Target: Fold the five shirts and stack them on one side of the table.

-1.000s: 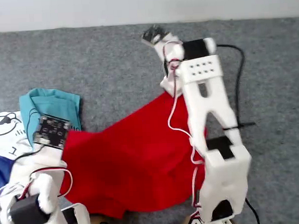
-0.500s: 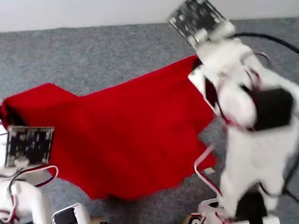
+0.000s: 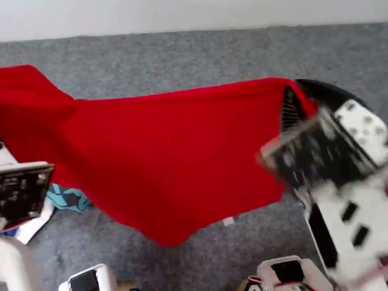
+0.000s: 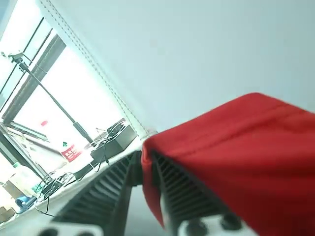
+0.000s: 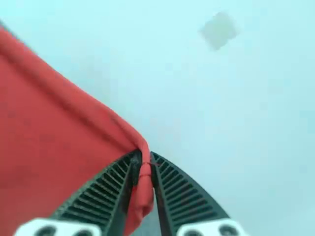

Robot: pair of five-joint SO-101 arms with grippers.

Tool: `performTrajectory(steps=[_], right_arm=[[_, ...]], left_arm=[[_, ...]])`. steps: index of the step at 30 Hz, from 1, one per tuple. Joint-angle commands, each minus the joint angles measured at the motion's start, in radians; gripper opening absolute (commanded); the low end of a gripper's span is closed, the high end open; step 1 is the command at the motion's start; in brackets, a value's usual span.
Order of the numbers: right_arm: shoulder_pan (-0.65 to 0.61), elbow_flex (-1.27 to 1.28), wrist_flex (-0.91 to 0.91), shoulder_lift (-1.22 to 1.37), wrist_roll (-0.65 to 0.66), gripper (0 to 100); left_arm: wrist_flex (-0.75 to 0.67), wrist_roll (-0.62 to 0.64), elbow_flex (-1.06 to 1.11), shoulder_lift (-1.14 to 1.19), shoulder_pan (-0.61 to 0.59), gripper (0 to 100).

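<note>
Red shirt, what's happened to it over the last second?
The red cloth shirt went from lying bunched on the grey carpeted table to hanging stretched wide in the air. The left gripper and right gripper swung up and apart, each with jaws shut on its upper edge. The teal folded shirt stayed at the table's left side.

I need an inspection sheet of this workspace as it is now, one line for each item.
Surface: grey carpet-like table.
Job's things: red shirt held up, stretched between the two grippers; teal shirt and white shirt lying at the table's left.
Clutter: bottles and a dark box on the ledge by the window.
Grippers: left gripper and right gripper, fingers shut on the red shirt.
Cables: tangled cables on the ledge by the window.
Surroundings: white wall; window.
</note>
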Motion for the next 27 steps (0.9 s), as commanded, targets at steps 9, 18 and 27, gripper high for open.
performTrajectory(steps=[9, 18, 27], right_arm=[[0.194, -0.009, -0.074, -0.156, 0.012, 0.9], [0.318, -0.005, -0.076, -0.222, 0.012, 0.9], [0.331, -0.002, -0.090, -0.211, 0.011, 0.9]], left_arm=[[0.149, 0.222, -0.249, 0.117, 0.005, 2], [0.141, 0.167, -0.453, 0.124, 0.077, 2], [0.104, 0.023, -0.544, 0.118, 0.089, 2]])
